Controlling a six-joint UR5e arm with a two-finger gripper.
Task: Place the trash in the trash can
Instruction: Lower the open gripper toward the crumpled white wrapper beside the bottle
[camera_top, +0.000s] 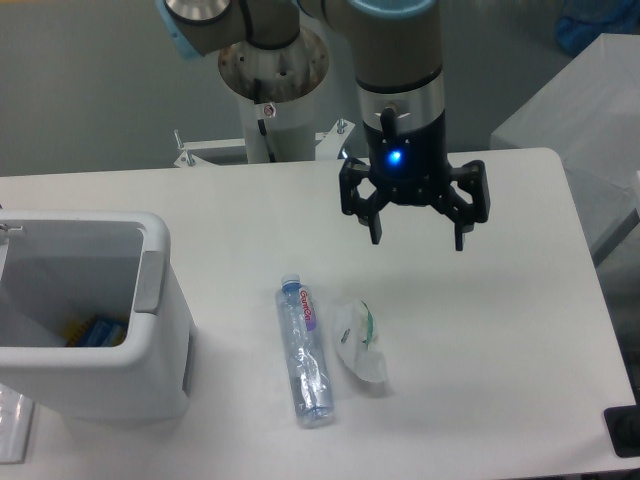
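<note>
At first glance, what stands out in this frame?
The open black pincer with its blue light hangs above the table's far middle, holding nothing. Below it, a clear bottle and a crumpled wrapper lie side by side. The white trash can stands at the left edge.

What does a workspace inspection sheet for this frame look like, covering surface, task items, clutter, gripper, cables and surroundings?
Surface: white table, rounded corners, no spills seen.
Job's things: clear plastic bottle with blue cap and purple-pink label lying flat; crumpled clear-white plastic wrapper with green marks just right of it; white boxy plastic bin with grey side tab at the left edge, something blue and yellow already inside.
Clutter: nothing seen.
Gripper: black two-finger gripper open, empty, above the table behind the wrapper, blue light lit.
Cables: black cable at the arm's base behind the table.
Surroundings: white arm pedestal behind the table; grey floor; dark object at the bottom right.
</note>
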